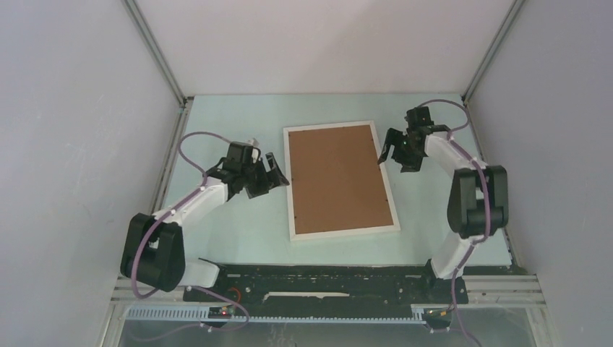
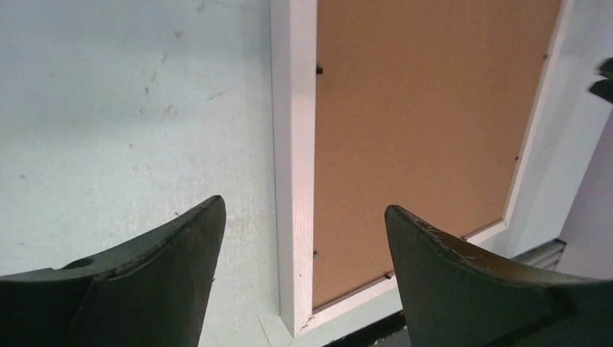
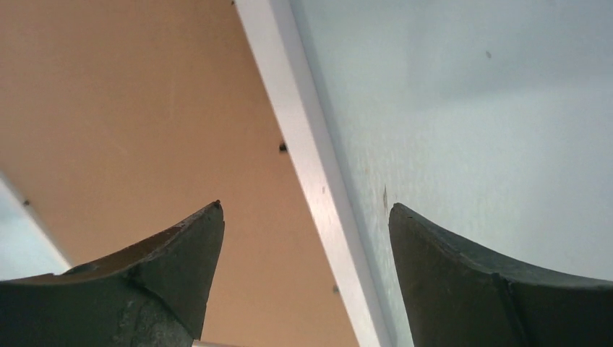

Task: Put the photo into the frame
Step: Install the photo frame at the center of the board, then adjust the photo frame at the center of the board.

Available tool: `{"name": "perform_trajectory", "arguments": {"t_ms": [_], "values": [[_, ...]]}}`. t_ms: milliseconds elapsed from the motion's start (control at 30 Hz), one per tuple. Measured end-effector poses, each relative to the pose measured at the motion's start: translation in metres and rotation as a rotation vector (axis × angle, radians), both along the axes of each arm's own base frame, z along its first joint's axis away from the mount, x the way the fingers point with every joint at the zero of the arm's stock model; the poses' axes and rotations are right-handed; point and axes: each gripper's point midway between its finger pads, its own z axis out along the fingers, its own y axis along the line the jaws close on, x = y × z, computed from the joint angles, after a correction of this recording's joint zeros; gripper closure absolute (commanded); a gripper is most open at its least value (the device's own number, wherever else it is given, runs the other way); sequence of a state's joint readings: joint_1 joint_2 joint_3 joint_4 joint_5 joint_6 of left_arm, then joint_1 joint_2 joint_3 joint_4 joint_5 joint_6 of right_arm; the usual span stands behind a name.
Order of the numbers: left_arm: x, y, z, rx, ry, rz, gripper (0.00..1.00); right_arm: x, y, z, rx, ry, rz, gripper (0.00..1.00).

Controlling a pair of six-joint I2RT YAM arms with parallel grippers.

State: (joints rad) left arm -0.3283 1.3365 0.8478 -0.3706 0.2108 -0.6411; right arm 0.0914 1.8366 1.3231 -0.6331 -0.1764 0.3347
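The white frame (image 1: 329,126) lies flat in the middle of the pale table, its back up, with the brown backing board (image 1: 338,178) filling it. The photo is hidden. My left gripper (image 1: 277,172) hovers open just beside the frame's left rim; in the left wrist view its jaws (image 2: 303,210) straddle that rim (image 2: 293,144) without touching it, the board (image 2: 426,123) to the right. My right gripper (image 1: 390,155) stands open at the frame's upper right edge. In the right wrist view, the rim (image 3: 303,144) runs between the spread fingers (image 3: 305,208), beside the board (image 3: 144,108).
Grey enclosure walls with aluminium posts (image 1: 155,50) close in the table on the left, right and back. A black rail (image 1: 325,278) carrying the arm bases runs along the near edge. Bare table (image 1: 238,224) lies either side of the frame.
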Motion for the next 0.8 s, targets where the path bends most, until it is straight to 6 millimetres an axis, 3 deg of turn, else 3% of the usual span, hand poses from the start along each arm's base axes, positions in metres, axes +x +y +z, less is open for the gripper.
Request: {"name": "perform_trajectory", "arguments": {"t_ms": [100, 200, 400, 467, 567, 800], "values": [[-0.003, -0.002, -0.019, -0.037, 0.046, 0.004, 0.20, -0.015, -0.002, 0.026, -0.010, -0.055, -0.033, 0.09], [-0.007, -0.011, -0.031, -0.094, 0.072, 0.001, 0.32, -0.051, -0.002, 0.035, -0.023, -0.055, -0.055, 0.14], [-0.001, -0.023, -0.047, -0.149, 0.090, -0.002, 0.48, -0.141, -0.007, 0.012, -0.042, 0.055, -0.117, 0.19], [0.001, -0.027, -0.053, -0.155, 0.095, -0.008, 0.52, -0.164, -0.011, 0.008, -0.052, 0.075, -0.144, 0.27], [-0.002, -0.035, -0.066, -0.149, 0.120, -0.027, 0.57, -0.181, -0.014, 0.006, -0.043, 0.064, -0.176, 0.36], [-0.006, -0.047, -0.079, -0.139, 0.129, -0.054, 0.71, -0.190, -0.008, -0.005, 0.004, 0.089, -0.191, 0.42]]}}
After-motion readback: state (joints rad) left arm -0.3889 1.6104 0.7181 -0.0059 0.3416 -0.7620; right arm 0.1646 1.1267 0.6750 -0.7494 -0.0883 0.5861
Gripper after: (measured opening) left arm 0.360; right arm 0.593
